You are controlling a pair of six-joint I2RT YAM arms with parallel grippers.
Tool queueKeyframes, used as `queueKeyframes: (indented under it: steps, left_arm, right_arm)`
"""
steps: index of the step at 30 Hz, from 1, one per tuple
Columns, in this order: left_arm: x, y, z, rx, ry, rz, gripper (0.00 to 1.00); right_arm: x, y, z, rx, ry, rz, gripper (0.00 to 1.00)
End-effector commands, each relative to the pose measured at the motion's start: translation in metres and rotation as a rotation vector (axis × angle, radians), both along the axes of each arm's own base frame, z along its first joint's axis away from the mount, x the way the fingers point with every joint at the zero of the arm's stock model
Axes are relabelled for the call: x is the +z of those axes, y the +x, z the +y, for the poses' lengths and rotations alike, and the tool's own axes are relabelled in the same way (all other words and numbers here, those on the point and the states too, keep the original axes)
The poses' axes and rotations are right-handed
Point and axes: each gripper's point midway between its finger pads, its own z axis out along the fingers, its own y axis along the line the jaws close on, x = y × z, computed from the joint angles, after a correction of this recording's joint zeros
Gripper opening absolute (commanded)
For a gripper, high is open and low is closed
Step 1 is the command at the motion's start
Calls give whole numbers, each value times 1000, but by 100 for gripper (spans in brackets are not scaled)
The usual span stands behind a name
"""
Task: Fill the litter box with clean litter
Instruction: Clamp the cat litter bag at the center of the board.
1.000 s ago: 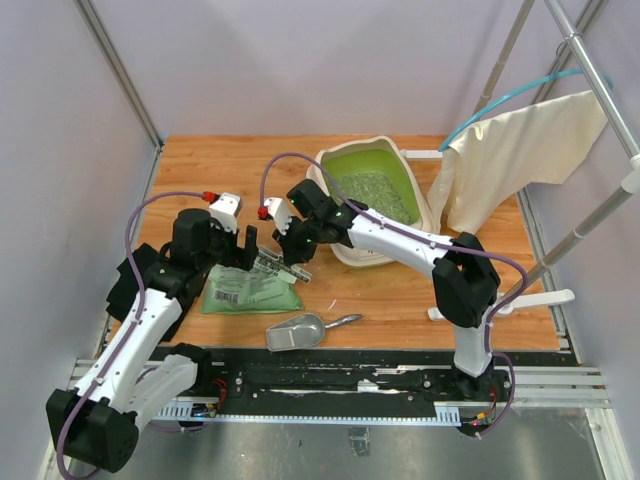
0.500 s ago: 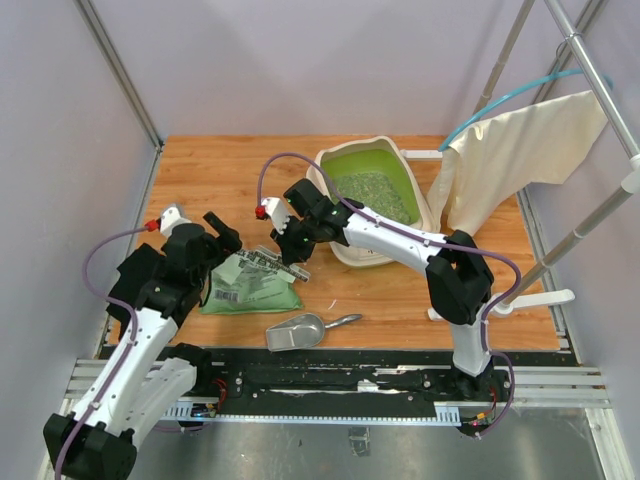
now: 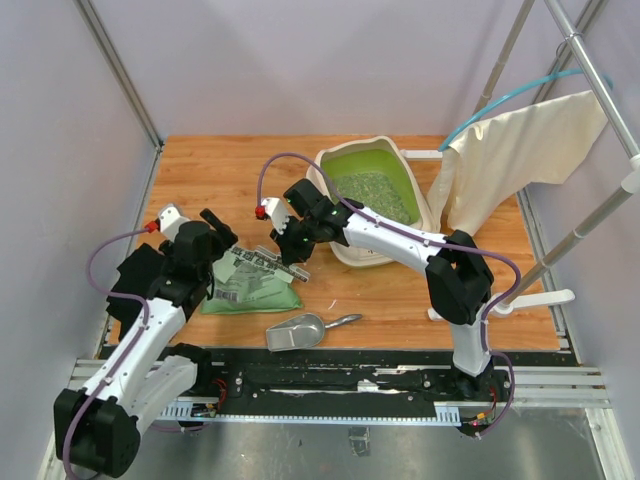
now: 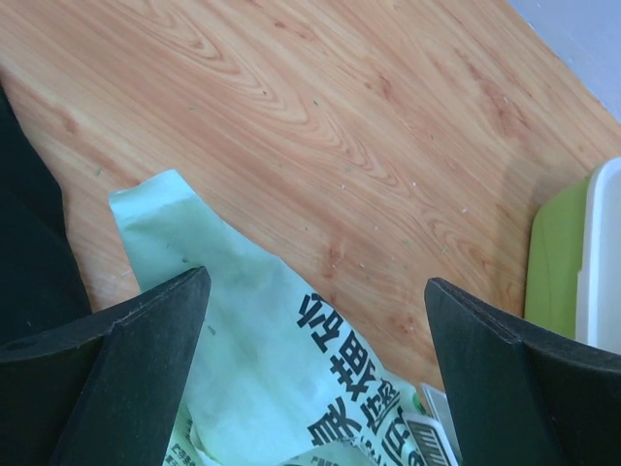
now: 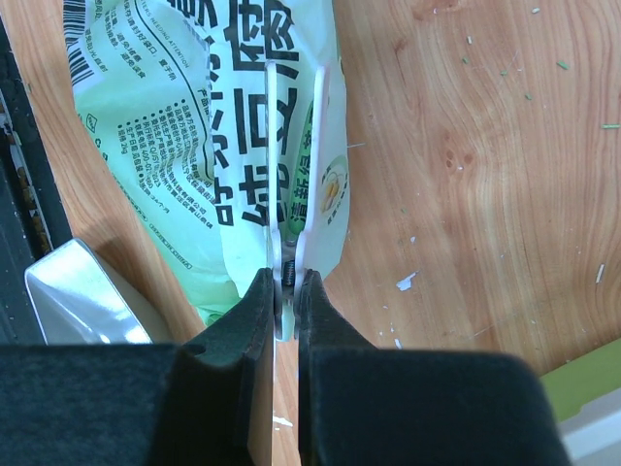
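My left gripper (image 4: 315,282) hangs with its jaws spread as wide as they go over one corner of the light green printed bag (image 3: 250,290), gripping nothing. The bag lies toward the tabletop's (image 3: 230,170) near left corner. My right gripper (image 5: 289,291) reaches across from the right, its fingers pinched tight on the thin white clip (image 5: 301,146) that lies across the bag. The litter box (image 3: 366,142) sits against the tabletop's far edge, right of centre, apart from the bag. The clean litter (image 3: 375,190) covers part of its bright green floor. A silver scoop (image 3: 297,332) lies beside the near edge, just right of the bag.
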Motion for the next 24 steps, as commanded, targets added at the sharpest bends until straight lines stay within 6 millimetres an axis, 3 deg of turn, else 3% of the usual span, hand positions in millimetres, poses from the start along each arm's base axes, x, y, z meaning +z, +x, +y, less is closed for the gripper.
queueKeyframes:
  steps: [1, 8, 15, 19, 24]
  left_arm:
    - [-9, -6, 31, 126, 67, 29, 100]
    - [19, -12, 23, 53, 39, -112, 100]
    - [39, -38, 48, 182, 43, -211, 100]
    - [31, -34, 47, 176, 43, -235, 100]
    - [15, -10, 30, 119, -3, -186, 100]
  right_arm:
    - [-17, -18, -4, 28, -39, 76, 1]
    - [-16, -18, -3, 37, -31, 80, 1]
    - [-18, -17, -1, 58, -37, 102, 1]
    - [-26, -14, 1, 59, -66, 119, 1]
    - [-34, -4, 1, 31, -87, 152, 1]
